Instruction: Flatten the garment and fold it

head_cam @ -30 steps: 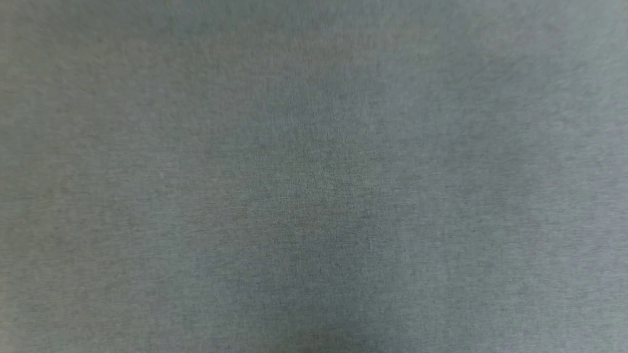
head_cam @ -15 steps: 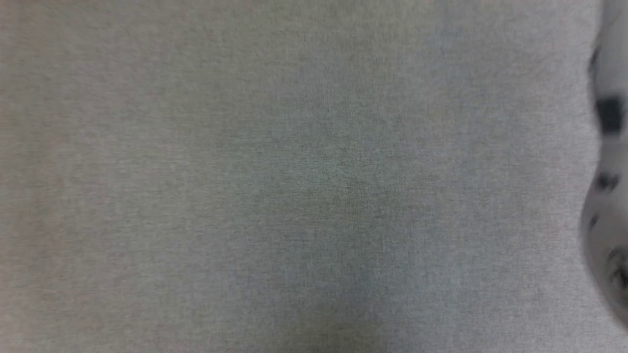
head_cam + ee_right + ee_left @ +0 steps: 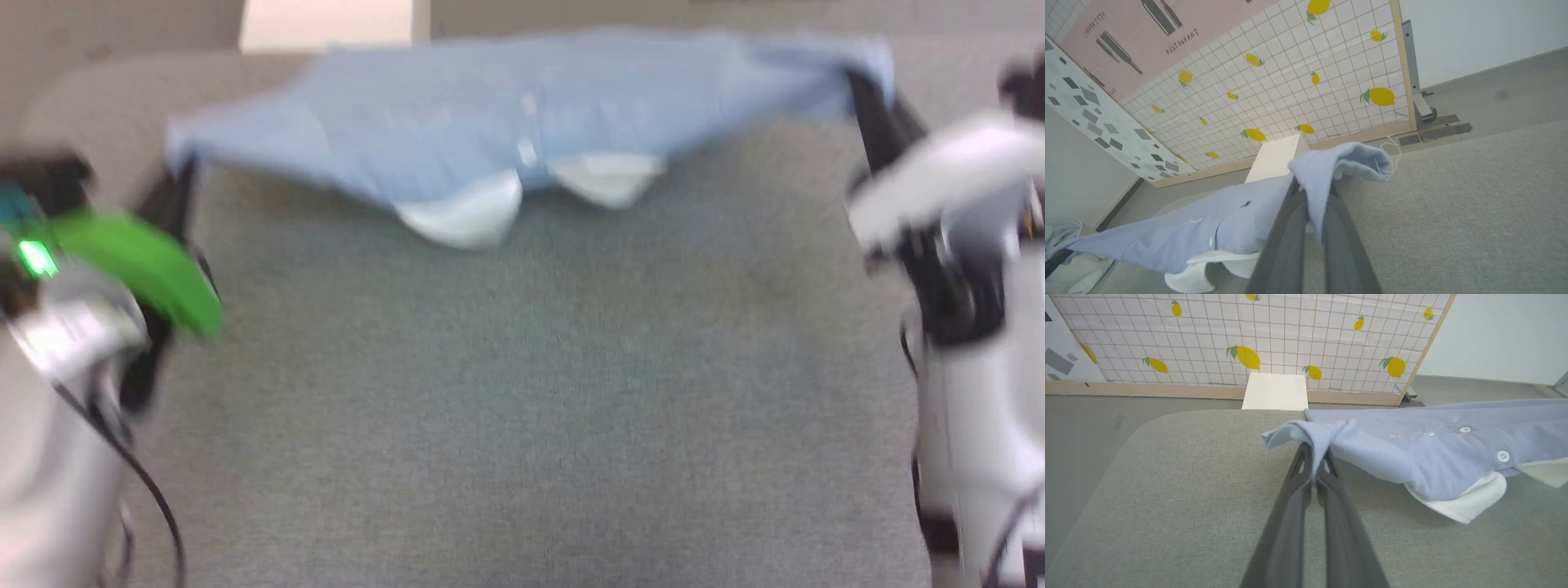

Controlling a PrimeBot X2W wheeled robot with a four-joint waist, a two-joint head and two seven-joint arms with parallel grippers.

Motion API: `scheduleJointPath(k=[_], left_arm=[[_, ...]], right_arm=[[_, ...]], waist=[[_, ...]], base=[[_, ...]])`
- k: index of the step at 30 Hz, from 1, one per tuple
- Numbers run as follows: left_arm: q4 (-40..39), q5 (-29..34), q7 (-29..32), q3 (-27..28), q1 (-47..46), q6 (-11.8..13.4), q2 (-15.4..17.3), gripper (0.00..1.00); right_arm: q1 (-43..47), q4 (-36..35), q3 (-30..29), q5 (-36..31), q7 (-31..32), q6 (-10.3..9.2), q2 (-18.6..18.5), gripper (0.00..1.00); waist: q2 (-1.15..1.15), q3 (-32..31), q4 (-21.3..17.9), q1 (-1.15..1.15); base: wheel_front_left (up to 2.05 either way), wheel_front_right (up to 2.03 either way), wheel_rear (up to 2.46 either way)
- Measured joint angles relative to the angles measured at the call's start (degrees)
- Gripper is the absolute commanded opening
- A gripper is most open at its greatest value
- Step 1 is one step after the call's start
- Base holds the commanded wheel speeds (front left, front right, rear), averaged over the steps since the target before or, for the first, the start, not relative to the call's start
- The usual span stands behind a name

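Stretched over the grey desk [image 3: 531, 392], collar drooping, with both ends of the garment [image 3: 457, 122] clamped in the jaws of left gripper [image 3: 1314, 455] and right gripper [image 3: 1312, 190].

Grey fabric-covered bench [image 3: 1167, 506] up front, a pale block [image 3: 1276, 392] just past its far edge, lemon-print grid panel [image 3: 1298, 335] standing behind on the grey floor [image 3: 1086, 416].

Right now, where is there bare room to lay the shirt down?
The table is bare across its near and middle stretch, bordered by the left gripper, the right gripper and the collar hanging from the garment. Crowded: the far strip, where the garment spans between both.
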Motion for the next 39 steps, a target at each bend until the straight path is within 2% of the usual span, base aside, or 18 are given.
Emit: scheduleJointPath(k=[9,15,19,22,27,36,39], left_arm=[[-13.70,-5.80,2.00,2.65,23.62,8.89,-0.37,0.00],[-19.91,-8.25,5.90,4.28,34.42,13.89,1.37,0.00],[-22.82,-9.36,8.89,4.37,39.24,16.81,2.85,0.00],[-23.40,-9.17,11.77,3.03,40.35,18.03,4.02,0.00],[-20.57,-8.60,16.12,-0.25,40.06,18.31,4.80,0.00],[-15.57,-8.67,17.51,-1.38,36.32,16.97,4.13,0.00],[-15.14,-8.68,16.74,-1.23,35.55,16.34,4.00,0.00]], right_arm=[[24.96,-16.38,-5.11,2.23,7.99,0.00,0.00,0.00],[36.05,-22.57,-8.28,3.55,11.69,0.00,0.00,0.00],[40.08,-24.91,-8.69,2.91,14.71,0.00,0.00,0.00],[41.08,-26.44,-7.04,-1.51,18.47,0.00,-0.03,0.00],[40.34,-26.17,-0.87,-9.35,27.71,0.00,-1.32,0.00],[33.30,-16.53,8.90,-21.62,47.07,0.00,-4.04,0.00],[32.83,-14.33,10.65,-22.96,50.25,0.00,-4.17,0.00]], waist=[[0.00,-8.46,0.41,0.00],[0.00,-11.10,0.05,0.00],[0.00,-11.28,-0.75,0.00],[0.00,-10.94,-1.08,0.00],[0.00,-9.90,-1.70,0.00],[0.00,-6.75,-2.18,0.00],[0.00,-5.93,-1.73,0.00]], base=[[0.00,0.00,0.00],[0.00,0.00,0.00],[0.00,0.00,0.00],[0.00,0.00,0.00],[0.00,0.00,0.00],[0.00,0.00,0.00],[0.00,0.00,0.00]])
